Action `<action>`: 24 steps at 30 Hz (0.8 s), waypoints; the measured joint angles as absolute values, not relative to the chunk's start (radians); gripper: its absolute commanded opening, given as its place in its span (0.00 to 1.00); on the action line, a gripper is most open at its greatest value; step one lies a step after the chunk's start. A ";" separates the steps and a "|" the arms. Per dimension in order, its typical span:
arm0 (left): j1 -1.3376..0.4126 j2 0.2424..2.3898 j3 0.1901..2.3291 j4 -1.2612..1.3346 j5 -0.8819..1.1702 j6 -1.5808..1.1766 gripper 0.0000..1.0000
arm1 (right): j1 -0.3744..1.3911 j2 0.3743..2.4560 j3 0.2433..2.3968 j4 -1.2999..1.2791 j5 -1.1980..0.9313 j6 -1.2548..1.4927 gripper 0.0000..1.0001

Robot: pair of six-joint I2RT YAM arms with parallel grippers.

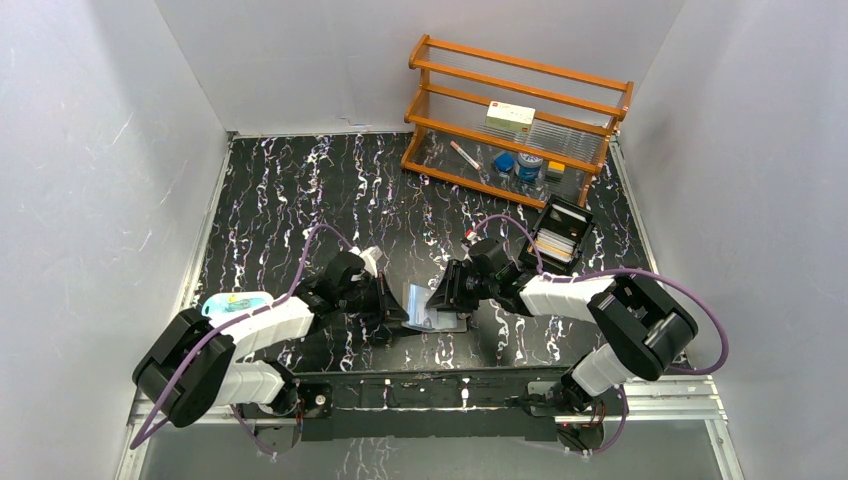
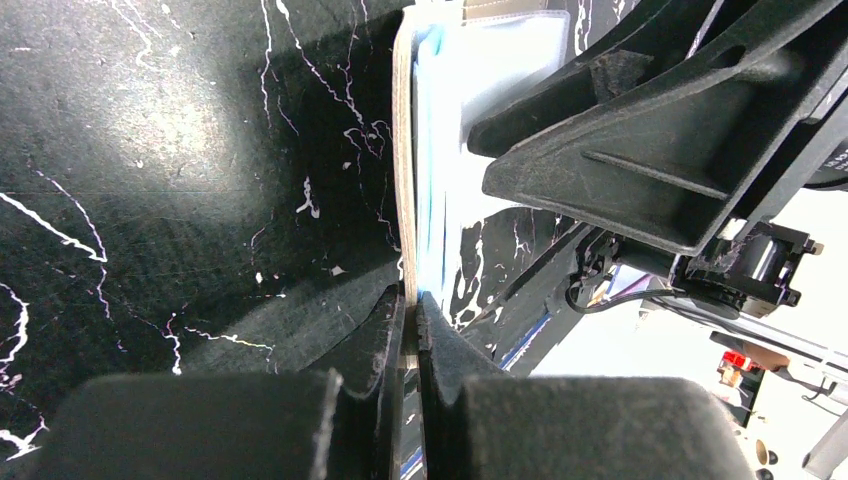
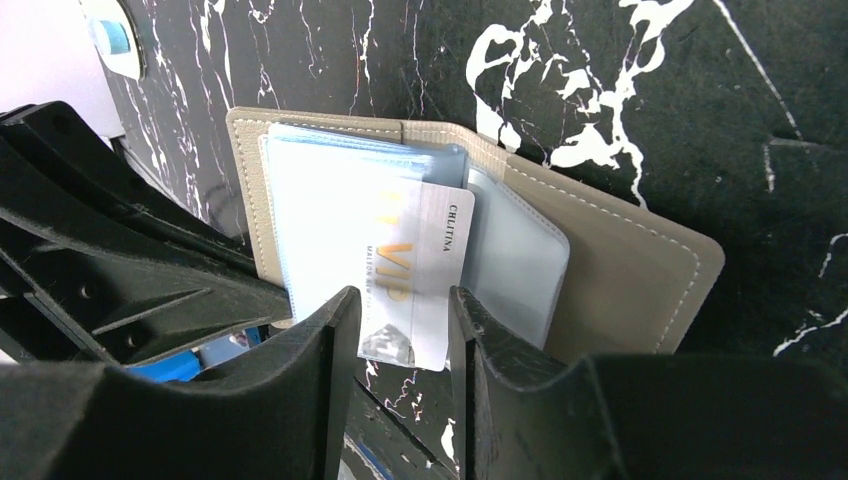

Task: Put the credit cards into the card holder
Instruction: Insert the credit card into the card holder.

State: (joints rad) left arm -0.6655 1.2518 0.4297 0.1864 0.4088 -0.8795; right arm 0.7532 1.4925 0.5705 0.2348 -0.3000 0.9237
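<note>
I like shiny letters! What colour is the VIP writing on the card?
Golden orange. The card shows best in the right wrist view.

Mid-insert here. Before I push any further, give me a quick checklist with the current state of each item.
1. Holder lying open with its sleeves exposed: ok.
2. Left end effector clamped on the holder's edge: ok.
3. Card started into a sleeve: ok.
4. Card fully seated: not ok, its lower end sticks out of the sleeve.
5. Right end effector gripping the card: cannot tell. Its fingers sit on either side of the card, but contact is unclear.
6. Spare cards waiting in the tray: ok.
</note>
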 measured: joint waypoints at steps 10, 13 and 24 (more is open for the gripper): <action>-0.666 1.243 0.429 0.174 0.410 -0.879 0.00 | 0.781 1.493 0.570 0.225 -0.246 0.947 0.52; -0.666 1.243 0.429 0.172 0.410 -0.879 0.00 | 0.789 1.497 0.571 0.225 -0.234 0.952 0.51; -0.666 1.243 0.429 0.161 0.412 -0.875 0.00 | 0.817 1.517 0.570 0.293 -0.237 0.970 0.35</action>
State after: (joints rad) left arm -0.6659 1.2434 0.4294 0.1608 0.4118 -0.8749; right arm 0.8165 1.5173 0.5701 0.2928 -0.2371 0.9695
